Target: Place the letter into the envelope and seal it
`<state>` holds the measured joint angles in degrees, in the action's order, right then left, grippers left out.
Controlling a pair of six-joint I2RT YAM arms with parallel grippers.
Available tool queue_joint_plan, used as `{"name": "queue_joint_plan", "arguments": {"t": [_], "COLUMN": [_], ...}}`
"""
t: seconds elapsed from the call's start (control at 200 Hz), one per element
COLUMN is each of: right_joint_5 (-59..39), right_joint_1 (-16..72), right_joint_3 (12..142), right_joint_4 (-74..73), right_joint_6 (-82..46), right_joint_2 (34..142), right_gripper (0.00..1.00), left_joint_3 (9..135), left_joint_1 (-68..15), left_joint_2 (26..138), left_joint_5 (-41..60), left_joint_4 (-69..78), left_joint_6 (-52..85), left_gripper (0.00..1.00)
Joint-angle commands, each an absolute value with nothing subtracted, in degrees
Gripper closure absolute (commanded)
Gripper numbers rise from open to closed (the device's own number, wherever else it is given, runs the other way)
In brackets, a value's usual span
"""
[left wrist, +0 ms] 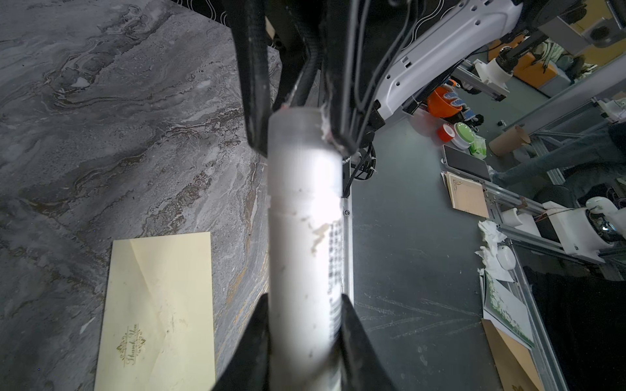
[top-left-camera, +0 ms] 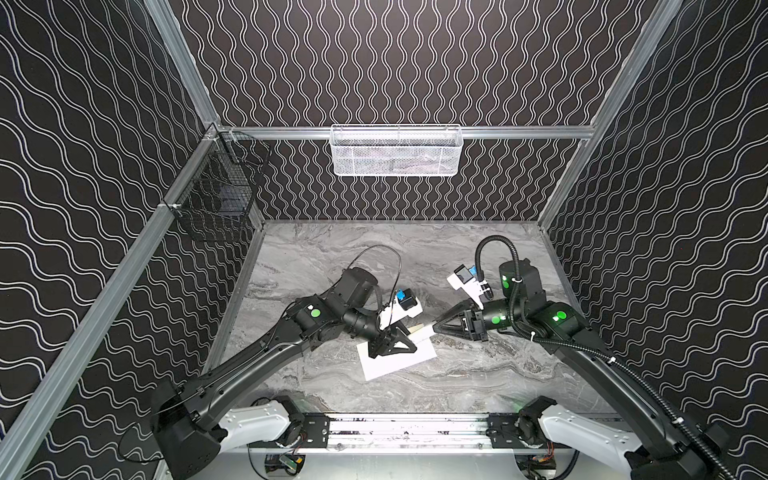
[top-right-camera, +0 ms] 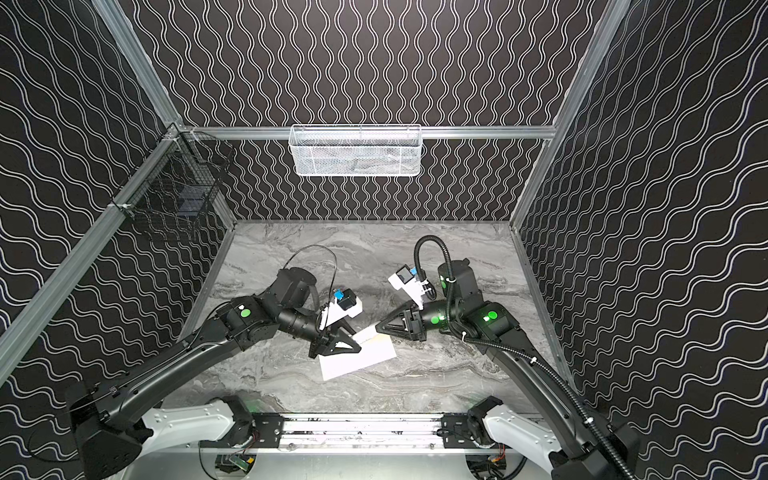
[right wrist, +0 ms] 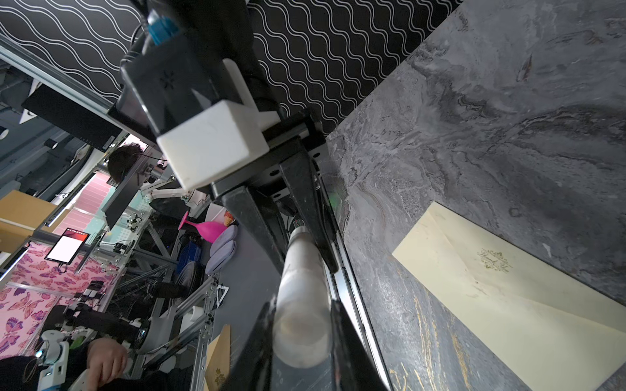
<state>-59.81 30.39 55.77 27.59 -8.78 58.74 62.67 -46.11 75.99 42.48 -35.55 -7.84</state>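
Envelope (top-left-camera: 395, 363) lies flat; left hand (top-left-camera: 411, 344) and right hand (top-left-camera: 436, 327) clamp one white tube (top-left-camera: 422, 332).

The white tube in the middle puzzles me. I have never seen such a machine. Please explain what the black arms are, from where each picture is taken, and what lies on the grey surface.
These are two robot arms, each ending in a two-fingered hand. Two pictures look down on everything from above; the other two come from cameras on the arms' wrists. On the grey table lies a cream envelope printed "Thank You". Near it, off the table, the left hand and the right hand each grip one end of the same white tube. Perhaps a glue stick.
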Motion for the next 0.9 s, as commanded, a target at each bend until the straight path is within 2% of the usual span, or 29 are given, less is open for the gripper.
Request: {"name": "queue_joint_plan", "arguments": {"t": [0.0,0.32,0.53,0.896], "right_joint_5": [-63.0,-62.4,-61.9,-60.5], "right_joint_1": [31.6,32.6,34.2,38.8], "right_joint_3": [56.4,59.4,54.8,52.7], "right_joint_4": [31.9,37.4,27.8,25.7], "right_joint_6": [-6.5,-2.3,-9.0,-9.9], "right_joint_2": [59.5,61.0,58.7,60.7], "right_gripper": [0.88,0.88,0.91,0.93], "left_joint_3": [64.3,66.6,65.9,64.1], "left_joint_1": [-46.4,-46.9,-46.7,-45.2], "left_joint_2": [76.8,77.7,77.6,76.7], "left_joint_5": [43.1,45.1,48.0,46.1], "left_joint_4": [-29.2,-28.5,-25.3,-22.1], "left_joint_6": [-9.1,-9.1,-7.4,-5.8], "left_gripper": [1.00,1.00,1.00,1.00]}}
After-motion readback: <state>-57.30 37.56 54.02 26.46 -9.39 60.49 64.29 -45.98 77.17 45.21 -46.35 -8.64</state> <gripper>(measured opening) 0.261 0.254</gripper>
